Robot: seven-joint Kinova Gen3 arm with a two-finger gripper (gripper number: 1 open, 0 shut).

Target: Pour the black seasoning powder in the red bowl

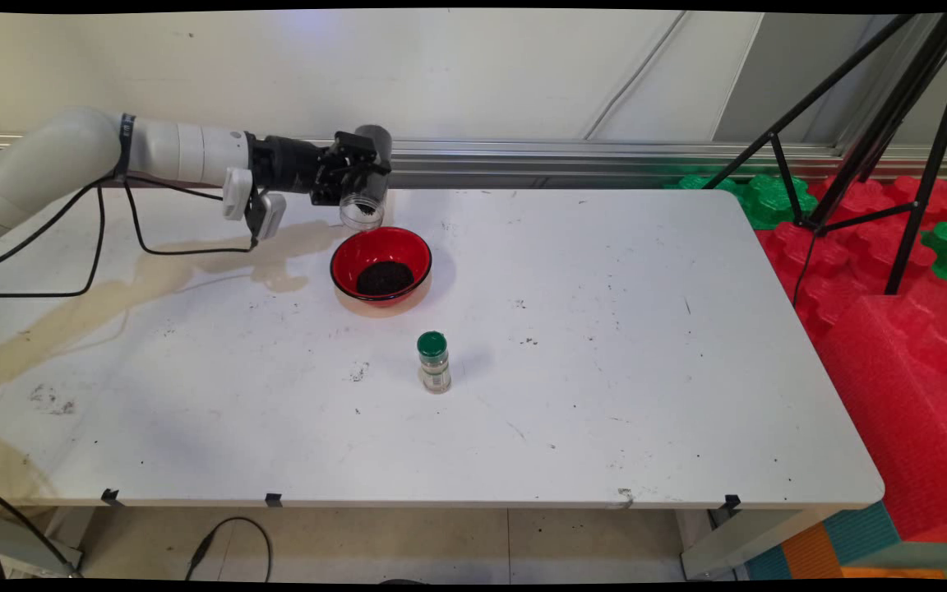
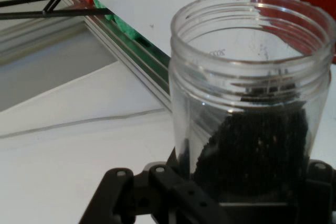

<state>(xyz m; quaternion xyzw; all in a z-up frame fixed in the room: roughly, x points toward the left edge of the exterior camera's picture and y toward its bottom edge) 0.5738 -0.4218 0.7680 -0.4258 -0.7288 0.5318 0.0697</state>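
A white table (image 1: pixel 605 395), scuffed and stained, stands before a pale wall, with red and green foam blocks (image 1: pixel 893 271) well off beyond the gripper's reach. The gripper (image 1: pixel 356 177) pinches a clear plastic jar (image 1: pixel 362 210), lidless and tipped mouth-down, dark granules still inside (image 2: pixel 252 150). Just below the jar's mouth sits a red bowl (image 1: pixel 381 261) holding a dark heap. Farther toward the near edge stands an upright green-capped spice bottle (image 1: pixel 434 362).

No legible text or labels.
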